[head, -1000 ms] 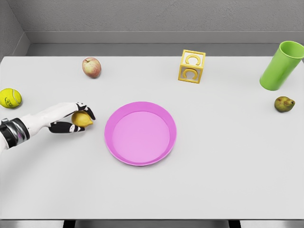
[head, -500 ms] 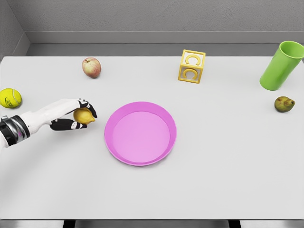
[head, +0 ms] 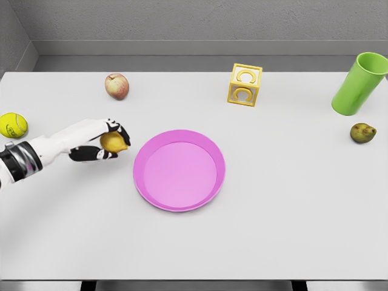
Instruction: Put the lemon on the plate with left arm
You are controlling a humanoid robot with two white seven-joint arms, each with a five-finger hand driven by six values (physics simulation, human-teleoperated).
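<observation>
Lemon (head: 113, 142): you will find it clamped in the fingers (head: 115, 128) of the left hand (head: 97, 140), just left of the pink plate (head: 179, 170) and clear of its rim. Apple (head: 117, 86): beyond the plate, to its upper left on the desk (head: 285, 218). Tennis ball (head: 13, 125): far left of the plate. Letter block (head: 244, 85), green cup (head: 358, 83), pear (head: 362, 133): right of the plate.

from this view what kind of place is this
Probably a simulated tabletop test scene, not a real kitchen: a bare white table against plain grey walls, unrelated props scattered about, like a tennis ball, a letter block and a pink plate.
</observation>
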